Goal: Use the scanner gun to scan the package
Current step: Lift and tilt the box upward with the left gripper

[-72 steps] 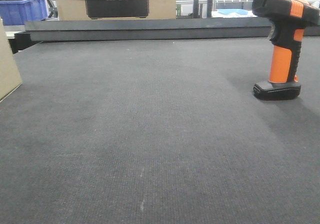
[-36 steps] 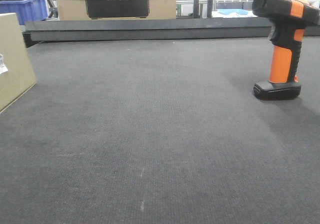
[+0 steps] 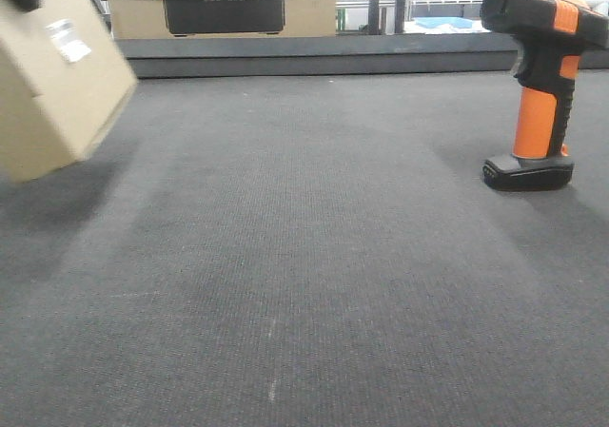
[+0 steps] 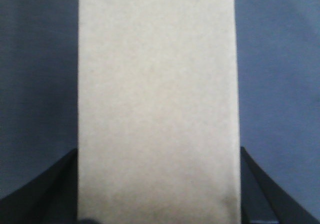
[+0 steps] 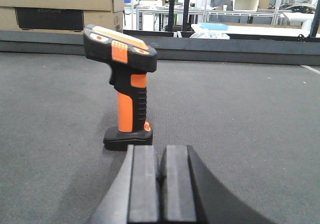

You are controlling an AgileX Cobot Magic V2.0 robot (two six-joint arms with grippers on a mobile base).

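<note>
Left gripper (image 4: 159, 194) clamps package (image 4: 157, 84), contents hidden, newly lifted and tilted | right gripper (image 5: 160, 184) closed, scanner gun (image 5: 127, 99) just ahead.

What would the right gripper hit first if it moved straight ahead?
Probably the scanner, at its base: it stands just ahead, slightly left of the right gripper; depth is unclear.

Plain matt brown cardboard on the package (image 3: 52, 85), smooth-faced. The scanner gun (image 3: 542, 75) shows hard plastic, black and orange, slight sheen, ribbed on the grip. The table mat (image 3: 304, 256) looks dark, woven, coarse, fully matt.
</note>
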